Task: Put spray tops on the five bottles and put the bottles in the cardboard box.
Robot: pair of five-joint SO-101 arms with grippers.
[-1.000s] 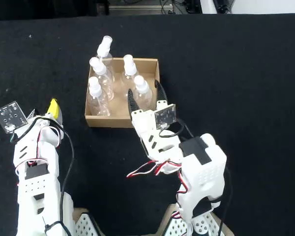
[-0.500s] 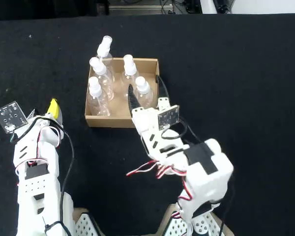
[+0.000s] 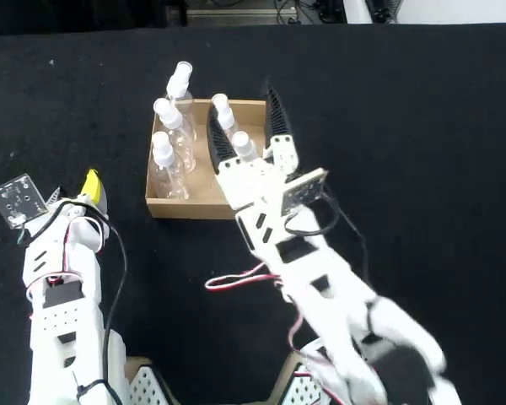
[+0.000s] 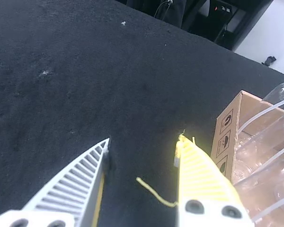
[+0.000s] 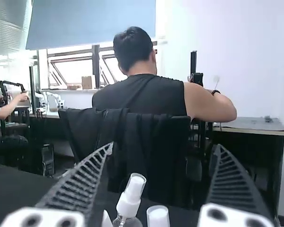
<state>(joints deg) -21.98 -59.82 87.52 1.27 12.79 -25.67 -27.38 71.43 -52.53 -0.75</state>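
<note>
1. Nearest the bases are the white moulded arm shells. A loop of red and white wires hangs by the right arm.
2. The left gripper sits low over the cloth, near-left of the box. In its wrist view the gripper has one yellow ribbed finger and one white, partly open, with nothing between them.
3. The cardboard box is brown and corrugated, open at the top, and lies flat on the cloth. Its side wall stands just beyond the yellow finger.
4. Five bottles of clear plastic are grouped at the box. Their long axes are vertical and their white spray tops point up. Four stand inside. The fifth bottle is at the far-left corner, and I cannot tell whether its base is inside.
5. The right gripper hangs over the box's right half. Its black ribbed fingers are wide apart and straddle the near-right bottle without closing on it. Its wrist view shows the same gap.
6. The surface is a matte black table cover with faint lint specks.
7. Farthest off, the right wrist view shows a white wall and a window.
</note>
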